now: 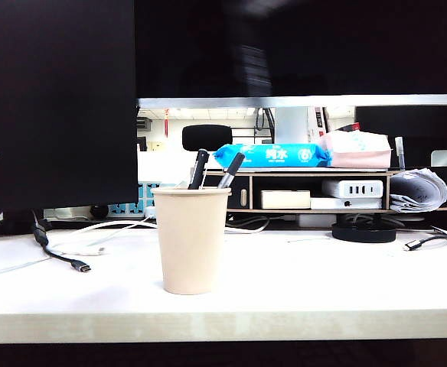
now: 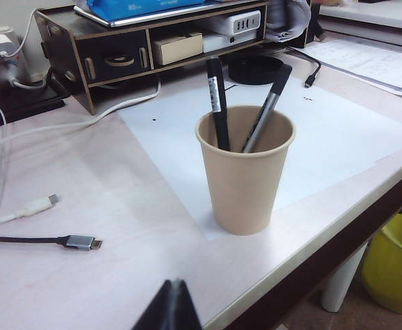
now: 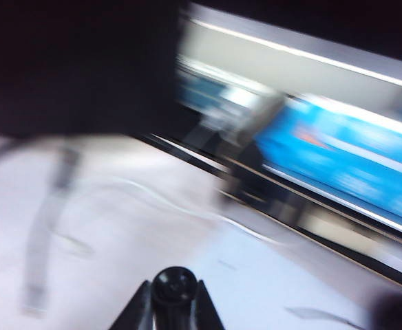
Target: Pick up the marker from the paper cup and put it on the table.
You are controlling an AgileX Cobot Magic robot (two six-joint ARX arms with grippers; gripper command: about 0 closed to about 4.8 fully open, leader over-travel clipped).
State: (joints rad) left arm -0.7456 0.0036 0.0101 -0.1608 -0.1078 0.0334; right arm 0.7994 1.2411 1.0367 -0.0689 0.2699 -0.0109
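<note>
The marker [image 2: 216, 103] is seen standing in the paper cup [image 2: 246, 175] on the table [image 2: 84, 206]. The left gripper [image 2: 170, 309] appears closed, parked nearby; the right gripper [image 3: 174, 302], blurred, seems to hold a round black object. A release is needed next.

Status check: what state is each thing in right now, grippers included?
Right gripper: closed on marker, above the table; picture blurred.
Left gripper: shut, empty, short of the cup.
Cup: upright on table, two pens inside.
Black pen: leaning in cup.
Grey pen: leaning in cup.
</note>
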